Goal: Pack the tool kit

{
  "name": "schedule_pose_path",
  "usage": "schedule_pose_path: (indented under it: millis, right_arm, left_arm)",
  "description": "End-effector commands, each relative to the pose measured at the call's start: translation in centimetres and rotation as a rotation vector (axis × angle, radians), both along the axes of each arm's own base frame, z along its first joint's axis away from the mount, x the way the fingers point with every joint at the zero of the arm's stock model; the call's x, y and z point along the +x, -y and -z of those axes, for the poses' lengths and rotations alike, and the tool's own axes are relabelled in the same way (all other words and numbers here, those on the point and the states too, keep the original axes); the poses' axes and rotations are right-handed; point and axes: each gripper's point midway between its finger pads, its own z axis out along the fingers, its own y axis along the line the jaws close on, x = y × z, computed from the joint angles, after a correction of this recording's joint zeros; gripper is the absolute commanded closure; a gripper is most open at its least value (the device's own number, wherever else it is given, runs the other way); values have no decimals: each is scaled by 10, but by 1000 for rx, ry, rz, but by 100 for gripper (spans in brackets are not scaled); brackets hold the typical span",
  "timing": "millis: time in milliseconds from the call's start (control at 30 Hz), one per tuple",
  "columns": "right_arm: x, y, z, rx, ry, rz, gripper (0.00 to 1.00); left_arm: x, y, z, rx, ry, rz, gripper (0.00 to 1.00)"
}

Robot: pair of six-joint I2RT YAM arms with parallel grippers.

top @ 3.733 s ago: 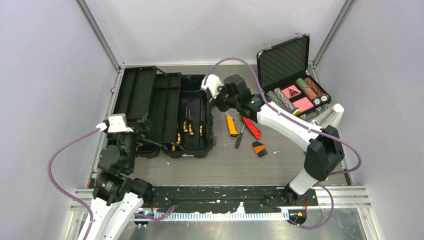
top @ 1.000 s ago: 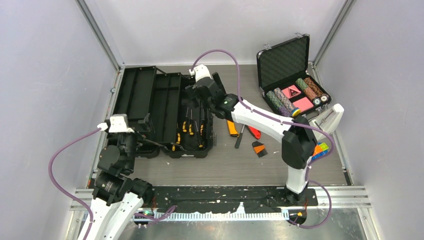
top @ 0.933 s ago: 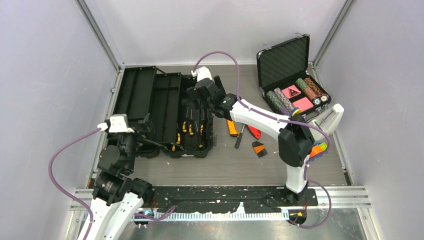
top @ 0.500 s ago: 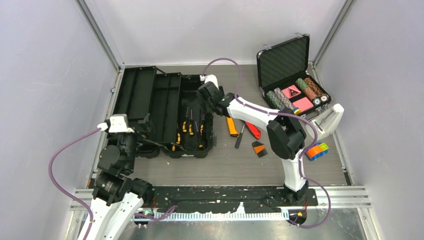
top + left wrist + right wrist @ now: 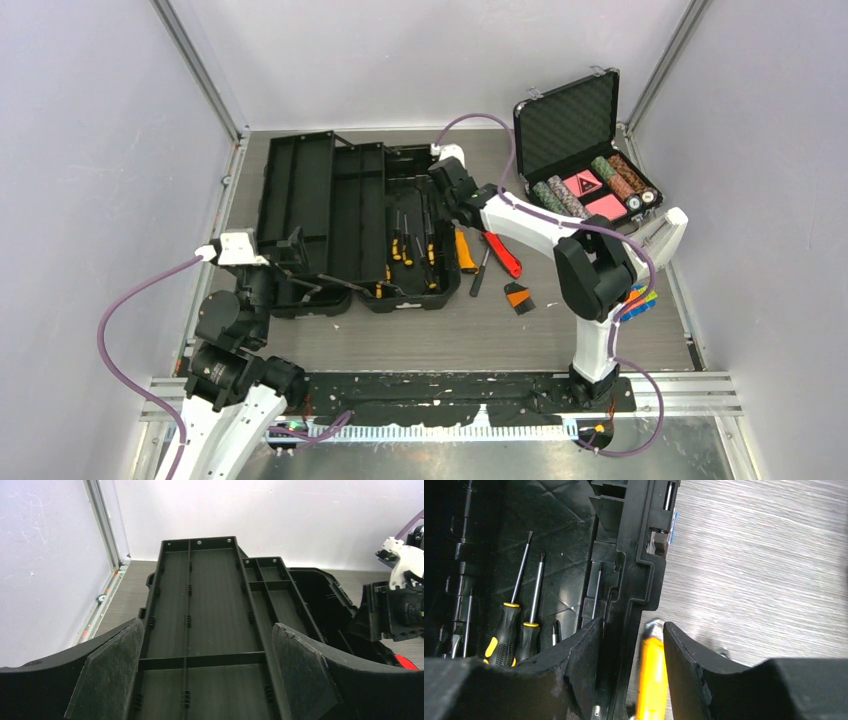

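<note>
The tool kit [image 5: 310, 200] is a large black toolbox lying open with its trays spread out; several yellow-and-black screwdrivers [image 5: 405, 245] lie in its right bay. My right gripper [image 5: 452, 195] straddles the box's right wall [image 5: 639, 555]. Its inner finger [image 5: 584, 655] presses against that wall. The outer finger [image 5: 684, 660] stands outside beside a yellow utility knife [image 5: 651, 680]. On the table right of the box lie that knife [image 5: 465, 250], a red tool [image 5: 503, 255], a black screwdriver [image 5: 481, 272] and an orange-black scraper [image 5: 517, 295]. My left gripper [image 5: 204, 672] is open over the near end of the left tray [image 5: 210, 595].
A smaller foam-lined case of poker chips [image 5: 585, 170] stands open at the back right. A multicoloured cube [image 5: 640, 300] lies by the right arm's elbow. Grey walls with metal rails close in the left, back and right sides.
The right gripper's jaws have widened around the toolbox's right wall and moved right. The whole toolbox slid right with it, up against the yellow knife. The left arm has not moved.
</note>
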Motion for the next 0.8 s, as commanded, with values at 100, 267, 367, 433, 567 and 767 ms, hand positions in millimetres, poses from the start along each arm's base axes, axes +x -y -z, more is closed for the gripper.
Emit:
schedule_pose_path:
  millis: [100,267,367,433,567,767]
  right_arm:
    - [-8,34,-70,16,98,-38,36]
    - [-19,42,-116,80,185,-40,20]
    - [-25,69,-124,63,197,20,19]
    - [-25,98,-113,53,159,102,20]
    - [-39,134,-77,88,48,185,24]
    - [-62,150,-16,93,-91,224,27]
  left_arm:
    - [0,3,-10,-12,32,16,1]
    - [0,3,-10,-11,30,13,1]
    - [0,2,-10,-12,33,11,1]
    - [-1,2,-11,-13,35,11,1]
    - [-1,2,-12,-16,38,11,1]
    - [-1,2,-12,-18,39,12,1]
